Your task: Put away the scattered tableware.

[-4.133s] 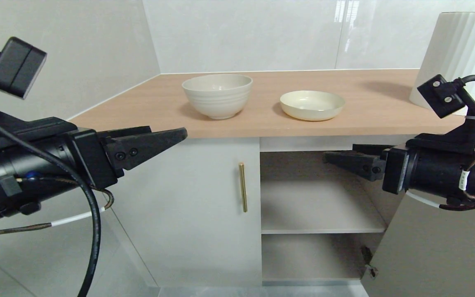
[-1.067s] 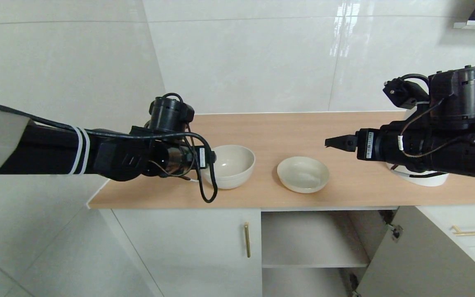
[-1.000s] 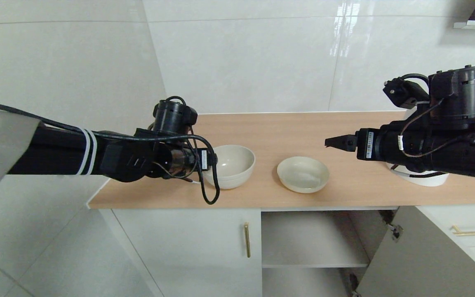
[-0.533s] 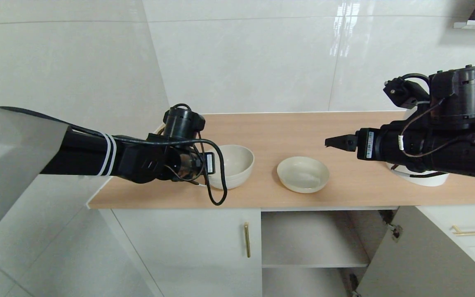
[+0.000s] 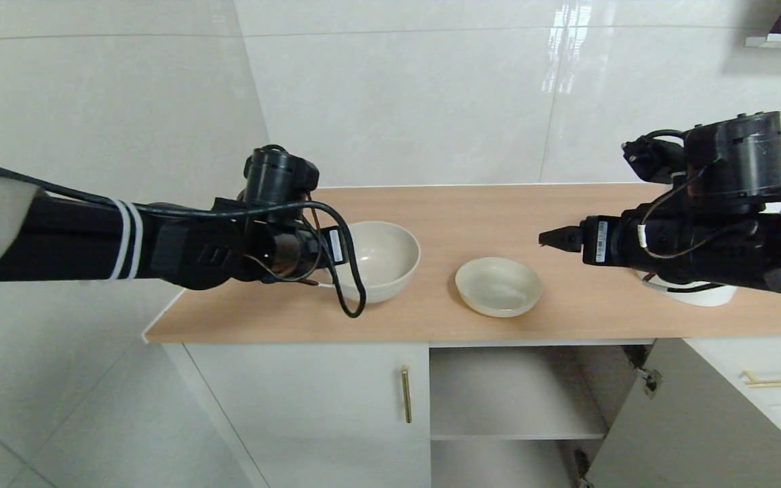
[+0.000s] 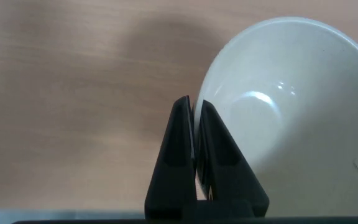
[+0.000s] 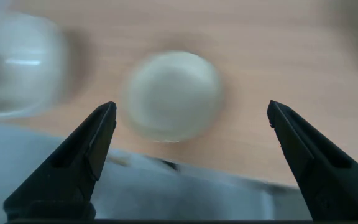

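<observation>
A deep cream bowl [image 5: 382, 259] hangs just above the wooden counter [image 5: 587, 308], slightly tilted. My left gripper [image 5: 344, 249] is shut on its left rim; in the left wrist view the two fingers [image 6: 180, 134] pinch the rim of the bowl [image 6: 291, 118]. A shallow cream dish [image 5: 499, 286] rests on the counter to its right. My right gripper [image 5: 553, 238] hovers above the counter just right of the dish, fingers spread wide, with the dish [image 7: 173, 93] seen below between them.
Under the counter the cabinet's right side stands open, with a shelf [image 5: 512, 407] and its door [image 5: 689, 420] swung out. The left door has a brass handle [image 5: 405, 393]. A white object [image 5: 692, 295] stands on the counter behind my right arm.
The head camera has risen since the oldest frame. My left gripper pushed in on the bowl's rim and the bowl now sits higher and nearer. The right arm shifted slightly.
</observation>
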### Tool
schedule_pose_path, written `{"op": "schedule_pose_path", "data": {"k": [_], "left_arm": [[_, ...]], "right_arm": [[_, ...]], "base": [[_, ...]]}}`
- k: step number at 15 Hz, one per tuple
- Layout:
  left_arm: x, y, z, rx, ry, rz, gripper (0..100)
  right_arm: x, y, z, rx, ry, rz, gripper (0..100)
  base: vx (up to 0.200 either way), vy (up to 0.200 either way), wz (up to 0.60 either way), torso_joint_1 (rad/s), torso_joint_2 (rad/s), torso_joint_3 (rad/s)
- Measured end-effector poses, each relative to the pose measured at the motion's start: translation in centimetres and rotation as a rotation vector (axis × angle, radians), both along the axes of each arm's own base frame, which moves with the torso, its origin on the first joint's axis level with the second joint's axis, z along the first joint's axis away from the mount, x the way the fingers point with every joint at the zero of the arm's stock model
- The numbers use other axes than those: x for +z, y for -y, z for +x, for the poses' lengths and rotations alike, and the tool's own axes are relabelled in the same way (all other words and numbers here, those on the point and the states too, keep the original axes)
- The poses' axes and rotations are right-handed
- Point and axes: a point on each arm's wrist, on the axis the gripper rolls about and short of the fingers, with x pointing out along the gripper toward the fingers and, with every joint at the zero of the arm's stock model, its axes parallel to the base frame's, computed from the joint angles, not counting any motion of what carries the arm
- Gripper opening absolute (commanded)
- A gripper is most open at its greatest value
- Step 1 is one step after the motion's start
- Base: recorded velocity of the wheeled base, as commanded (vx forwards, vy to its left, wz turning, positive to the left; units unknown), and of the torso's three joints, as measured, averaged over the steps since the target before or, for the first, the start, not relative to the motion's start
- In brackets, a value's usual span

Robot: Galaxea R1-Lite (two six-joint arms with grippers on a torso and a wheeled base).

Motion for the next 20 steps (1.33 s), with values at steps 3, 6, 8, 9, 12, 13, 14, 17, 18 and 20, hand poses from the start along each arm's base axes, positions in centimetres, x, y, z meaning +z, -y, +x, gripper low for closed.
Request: {"op": "schedule_pose_path", "data": {"k": [3,6,8,9,12,13,14,17,18,20], "left_arm": [[2.7,-1.1,-2.7,-0.031,0.045,-0.044,0],[4.8,-2.0,-4.8,-0.038,0.096,-0.070,0],[5.6,-2.3,-5.4,-0.038,0.115,-0.077,0],[5.7,-2.4,-5.5,-0.037,0.120,-0.079,0],[6.0,-2.5,-5.7,-0.037,0.128,-0.082,0],[6.0,-2.5,-5.8,-0.037,0.128,-0.082,0],[6.0,-2.5,-5.8,-0.038,0.128,-0.082,0],[5.9,-2.5,-5.9,-0.039,0.126,-0.080,0],[6.0,-2.5,-5.9,-0.040,0.127,-0.080,0],[6.0,-2.5,-5.9,-0.040,0.127,-0.080,0]], "right_arm": [[-1.7,-0.8,2.1,-0.075,-0.097,-0.085,100],[-3.9,-1.7,4.0,-0.085,-0.149,-0.113,100],[-5.3,-2.2,5.2,-0.095,-0.183,-0.114,100],[-5.9,-2.4,5.7,-0.102,-0.197,-0.110,100],[-7.3,-2.5,7.3,-0.133,-0.227,-0.087,100],[-7.7,-2.5,7.7,-0.140,-0.236,-0.084,100],[-8.1,-2.5,7.9,-0.144,-0.242,-0.084,100],[-8.9,-2.4,8.6,-0.156,-0.257,-0.087,100],[-9.1,-2.4,8.7,-0.159,-0.262,-0.085,0],[-9.4,-2.4,8.8,-0.158,-0.270,-0.081,0]], "base": [[0.000,0.000,0.00,0.000,0.00,0.000],[0.000,0.000,0.00,0.000,0.00,0.000],[0.000,0.000,0.00,0.000,0.00,0.000],[0.000,0.000,0.00,0.000,0.00,0.000],[0.000,0.000,0.00,0.000,0.00,0.000],[0.000,0.000,0.00,0.000,0.00,0.000],[0.000,0.000,0.00,0.000,0.00,0.000],[0.000,0.000,0.00,0.000,0.00,0.000],[0.000,0.000,0.00,0.000,0.00,0.000],[0.000,0.000,0.00,0.000,0.00,0.000]]}}
